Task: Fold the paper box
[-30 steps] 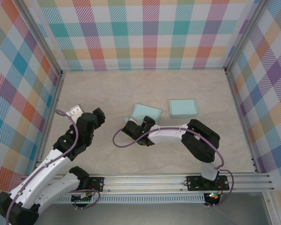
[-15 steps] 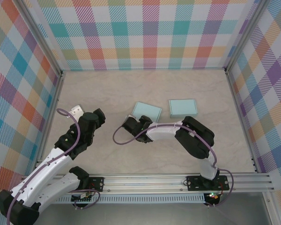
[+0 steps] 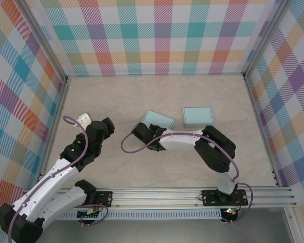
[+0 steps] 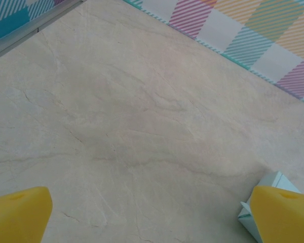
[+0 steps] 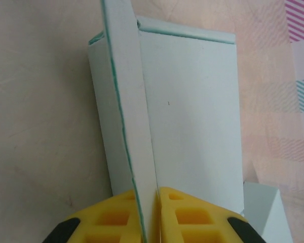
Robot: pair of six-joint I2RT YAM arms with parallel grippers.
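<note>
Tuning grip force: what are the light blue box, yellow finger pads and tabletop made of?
Light blue box: likely thin matte paperboard; crisp creases, teal cut edge on the flap. Yellow finger pads on the right gripper: matte foam or rubber, moulded pockets. Tabletop: beige marble-look, probably laminate; faint veining, low sheen.

Surface: a pale, marble-veined table (image 3: pixel 157 96) is carrying both boxes.
Middle: the left paper box (image 3: pixel 159 120), light blue, is lying flat on it, one flap standing up from its side.
Beside it: the right paper box (image 3: pixel 197 116), same colour, is lying flat, apart by a narrow gap.
Left side: a small white piece (image 3: pixel 82 119) on the left gripper is held up well apart from both boxes.
</note>
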